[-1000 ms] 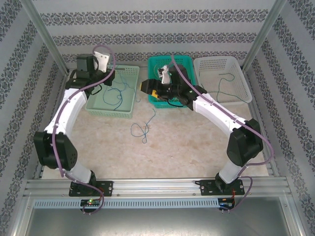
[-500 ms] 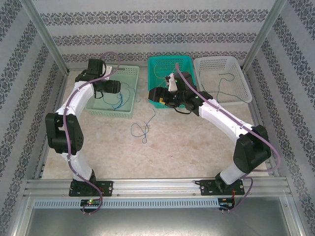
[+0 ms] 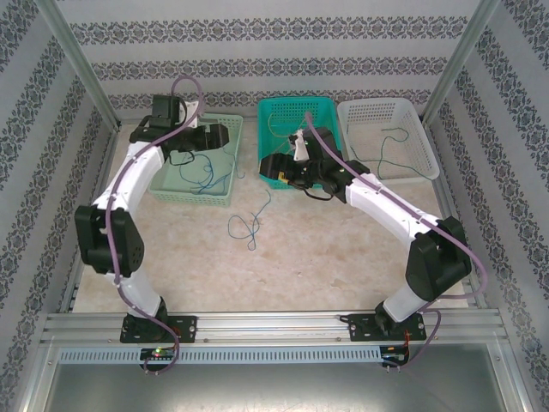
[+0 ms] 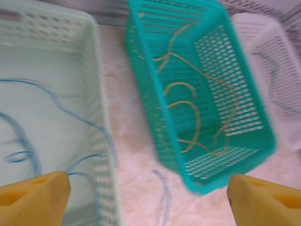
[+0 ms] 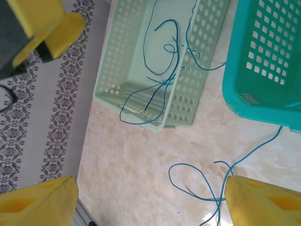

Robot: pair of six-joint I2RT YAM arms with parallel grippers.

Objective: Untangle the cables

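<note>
Overhead, three perforated plastic baskets stand in a row at the far side of the pale marbled tabletop (image 3: 292, 257): a pale green basket (image 3: 167, 190) on the left, a teal basket (image 3: 328, 110) in the middle and a white basket (image 3: 420, 137) on the right. Thin blue cable (image 5: 163, 83) lies tangled inside the pale green basket, with one loop spilling over its near rim. A second length of blue cable (image 5: 228, 169) sprawls in loose loops on the bare tabletop between the two arms, and one end of it runs up towards the near left corner of the teal basket. Inside the teal basket a thin yellow cable (image 4: 198, 123) curls along the floor. A thin dark cable (image 3: 383, 154) lies in the white basket; its exact colour is hard to tell. The left gripper (image 4: 148, 202) hangs over the right side of the pale green basket, its yellow foam fingertips (image 4: 33, 197) spread wide with nothing between them. The right gripper (image 5: 150, 202) hovers at the near left corner of the teal basket, above the blue cable on the tabletop, jaws likewise wide apart and empty.
</note>
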